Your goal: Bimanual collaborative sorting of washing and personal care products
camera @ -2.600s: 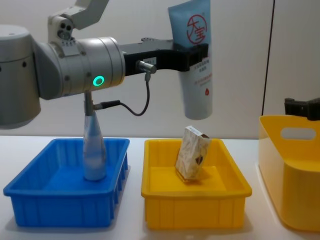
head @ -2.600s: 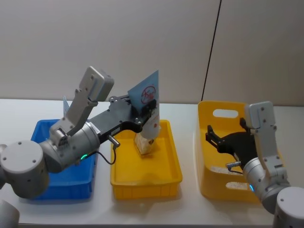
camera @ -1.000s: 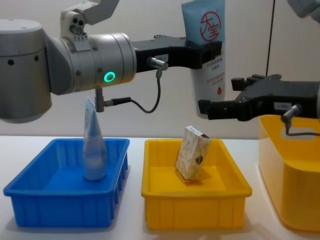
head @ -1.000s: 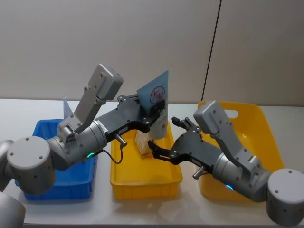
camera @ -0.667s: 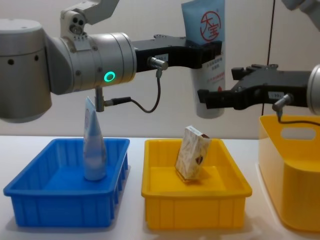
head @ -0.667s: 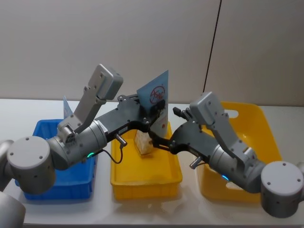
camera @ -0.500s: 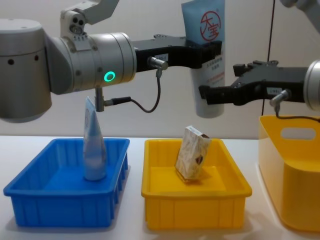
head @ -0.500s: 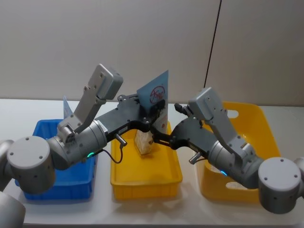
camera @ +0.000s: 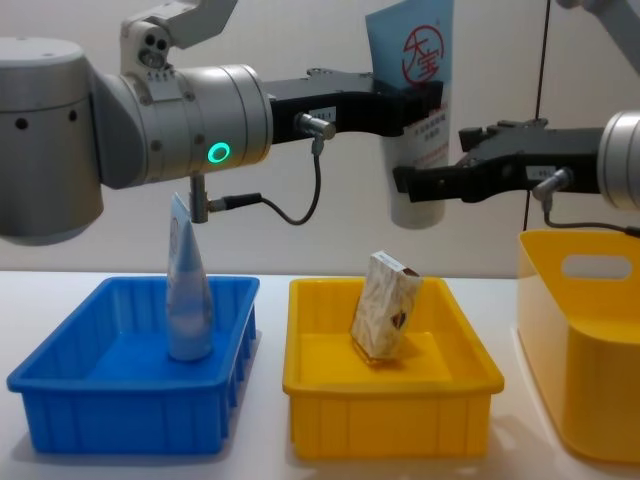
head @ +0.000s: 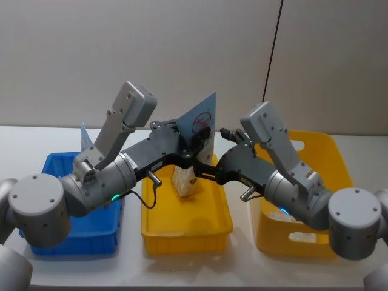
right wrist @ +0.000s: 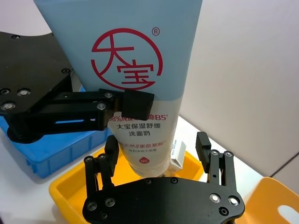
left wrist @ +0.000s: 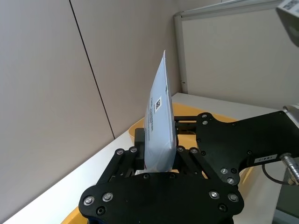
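Tube 1 (camera: 414, 110), pale blue with a red round logo, hangs cap-down above your yellow tray (camera: 390, 400), clamped at mid-body by the left gripper (camera: 408, 108). In that tray 1 patterned box (camera: 383, 319) stands tilted against the far wall. Your blue tray (camera: 130, 385) holds tube 2 (camera: 187, 290), upright on its cap, crimped end up. The yellow bin (camera: 585, 350) sits at your right; in the head view something pale lies on its floor, too unclear to name. The right gripper (right wrist: 158, 156) is spread wide, 1 finger on each side of the lower end of tube 1, neither pad touching it. Room between the 2 grippers is tight. Compared with 0.5 s ago, the right gripper has closed in further on tube 1; both trays' contents are unchanged.
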`<control>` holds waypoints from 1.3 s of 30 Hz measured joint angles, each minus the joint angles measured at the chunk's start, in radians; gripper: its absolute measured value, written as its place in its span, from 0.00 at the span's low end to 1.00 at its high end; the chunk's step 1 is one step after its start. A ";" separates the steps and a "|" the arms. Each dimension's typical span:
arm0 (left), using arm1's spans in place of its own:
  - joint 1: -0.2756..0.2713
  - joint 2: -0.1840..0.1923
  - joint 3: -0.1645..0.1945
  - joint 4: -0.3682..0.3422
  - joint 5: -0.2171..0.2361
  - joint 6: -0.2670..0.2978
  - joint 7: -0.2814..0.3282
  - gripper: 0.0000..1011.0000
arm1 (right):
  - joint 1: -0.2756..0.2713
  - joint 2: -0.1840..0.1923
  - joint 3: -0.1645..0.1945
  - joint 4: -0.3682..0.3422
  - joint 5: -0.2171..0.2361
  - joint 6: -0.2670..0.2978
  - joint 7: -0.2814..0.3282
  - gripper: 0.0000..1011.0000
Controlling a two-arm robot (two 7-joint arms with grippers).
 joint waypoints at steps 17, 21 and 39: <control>0.000 0.000 0.000 0.000 0.000 0.001 -0.001 0.25 | 0.056 0.004 -0.018 0.068 0.059 -0.007 0.094 0.90; 0.000 0.000 0.000 0.000 0.000 0.001 -0.001 0.25 | 0.065 0.004 -0.023 0.078 0.066 -0.010 0.104 0.80; 0.000 0.000 0.000 0.000 0.000 0.000 0.000 0.31 | 0.081 0.001 -0.041 0.099 0.084 -0.015 0.110 0.41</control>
